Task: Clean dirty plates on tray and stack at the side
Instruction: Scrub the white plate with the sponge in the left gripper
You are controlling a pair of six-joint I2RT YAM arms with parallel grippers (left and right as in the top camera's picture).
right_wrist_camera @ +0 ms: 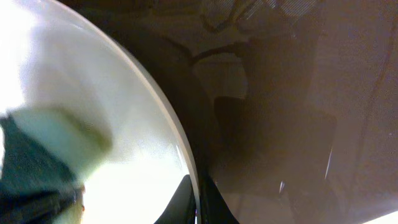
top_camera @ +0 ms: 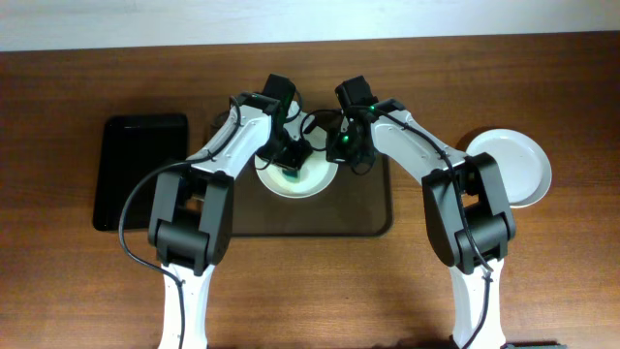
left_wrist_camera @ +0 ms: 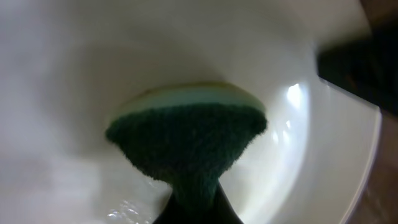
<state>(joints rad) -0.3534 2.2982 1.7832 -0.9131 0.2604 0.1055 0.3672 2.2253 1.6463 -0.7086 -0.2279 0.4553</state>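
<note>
Pressing down, the left pincer (top_camera: 293, 161) clamps the sponge (left_wrist_camera: 189, 140) against the plate (top_camera: 318, 180) directly beneath; the right pincer (right_wrist_camera: 196, 208) pinches its rim (right_wrist_camera: 178, 144).

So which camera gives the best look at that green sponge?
The left wrist view: the sponge fills it, green scrub face and pale layer against the plate. Overhead shows a small green patch; the right wrist a blurred corner.

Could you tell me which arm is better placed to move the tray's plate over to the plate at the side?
Right, probably. The right gripper pinches the rim of the plate, and the side plate lies on that arm's side; the left gripper holds the sponge.
</note>
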